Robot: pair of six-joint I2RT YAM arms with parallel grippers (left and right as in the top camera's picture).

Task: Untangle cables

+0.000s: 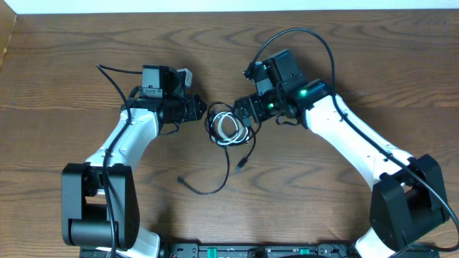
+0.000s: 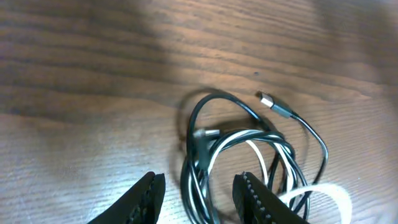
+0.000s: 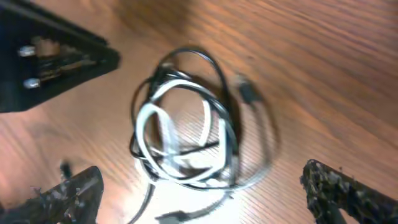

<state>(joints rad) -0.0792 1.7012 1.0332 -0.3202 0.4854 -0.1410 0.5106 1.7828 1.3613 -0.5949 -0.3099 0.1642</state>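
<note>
1. A tangled bundle of two cables is pictured on the wooden counter (image 1: 72,43), lying between the two end effectors; the white cable (image 1: 228,130) is coiled inside loops of the black cable (image 1: 219,188).
2. The left end effector (image 1: 201,111) is positioned just beside the bundle with its fingers (image 2: 148,194) narrowly parted; strands of the bundle are seen running between them without being pinched.
3. The right end effector (image 1: 244,113) is spread wide on the opposite side of the bundle; nothing is gripped by it, and the coils are framed between its fingers in the right wrist view.
4. A loose tail of the black cable is laid out from the bundle toward the near edge of the counter; a shorter end with a plug (image 1: 242,165) is seen just beside it.
</note>
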